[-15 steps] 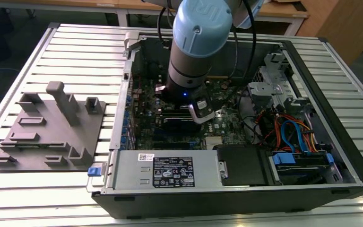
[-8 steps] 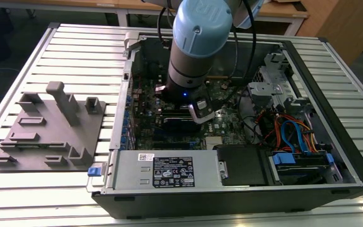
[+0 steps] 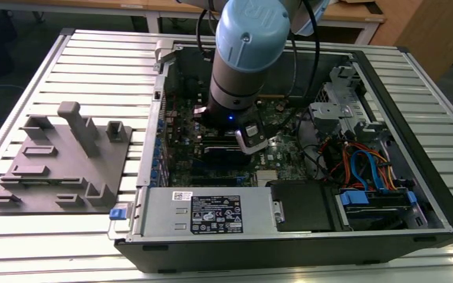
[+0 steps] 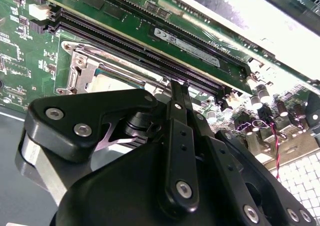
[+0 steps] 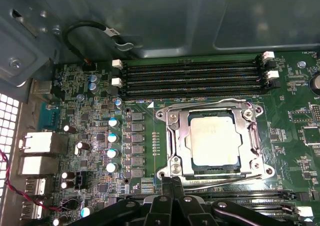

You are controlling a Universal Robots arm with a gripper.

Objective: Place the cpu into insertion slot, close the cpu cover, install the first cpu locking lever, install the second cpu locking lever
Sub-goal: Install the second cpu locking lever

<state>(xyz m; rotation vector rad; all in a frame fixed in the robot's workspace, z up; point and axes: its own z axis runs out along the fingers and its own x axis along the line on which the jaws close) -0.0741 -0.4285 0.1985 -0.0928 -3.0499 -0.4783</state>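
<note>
Arm: the arm (image 3: 246, 65) is reaching straight down into the open computer case (image 3: 305, 236), which is lying on its side on the slatted table (image 3: 69, 236); its wrist is hanging over the green motherboard (image 3: 278, 156).
Exterior view: a grey fixture block (image 3: 61, 165) is sitting on the table at the exterior view's left, well apart from the case.
First wrist view: the cpu (image 5: 215, 140) is lying flat in the insertion slot (image 5: 176, 138), with the cpu cover (image 5: 250, 136) framing it; long black memory slots (image 5: 192, 78) are running just beside the slot.
Second wrist view: the slot's silver rim (image 4: 75, 71) is peeking out behind the black linkage.
Fingers: the fingers (image 4: 176, 93) are looking pressed together, narrowing to one thin tip at the slot's edge, gripping nothing I can make out; the gripper (image 5: 172, 182) is sitting just beside the rim.
</note>
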